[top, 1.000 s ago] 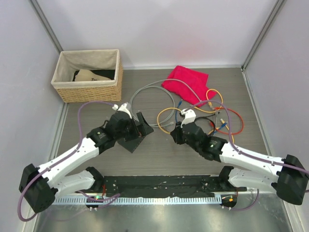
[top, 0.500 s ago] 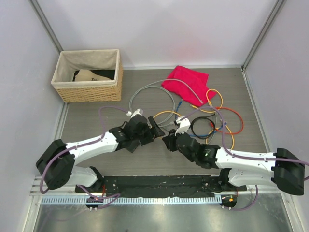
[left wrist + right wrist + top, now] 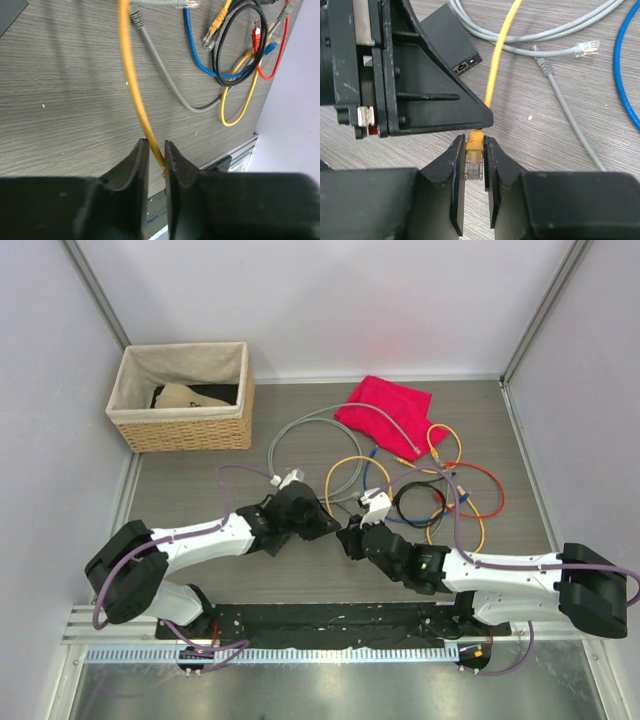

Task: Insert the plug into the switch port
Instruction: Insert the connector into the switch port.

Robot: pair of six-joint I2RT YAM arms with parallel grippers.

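My right gripper (image 3: 474,138) is shut on the yellow plug (image 3: 475,161), which it holds well above the table. The plug's yellow cable (image 3: 496,60) runs away from it. My left gripper (image 3: 156,144) is shut on that yellow cable (image 3: 131,75) just behind the plug. In the top view the left gripper (image 3: 322,523) and the right gripper (image 3: 347,537) nearly touch at mid-table. The switch (image 3: 447,42), a flat dark box with a small port (image 3: 465,65) on its edge, lies just beyond the left gripper. The left arm mostly hides it from above.
A wicker basket (image 3: 180,395) stands at the back left and a red cloth (image 3: 385,405) at the back centre. A grey cable (image 3: 300,430) loops between them. Red, black, blue and yellow cables (image 3: 450,495) lie tangled to the right. A black rail (image 3: 330,625) lines the near edge.
My left gripper swung right, away from the switch, and closed on the yellow cable. My right gripper carried the plug left and nearer, up to the left gripper.
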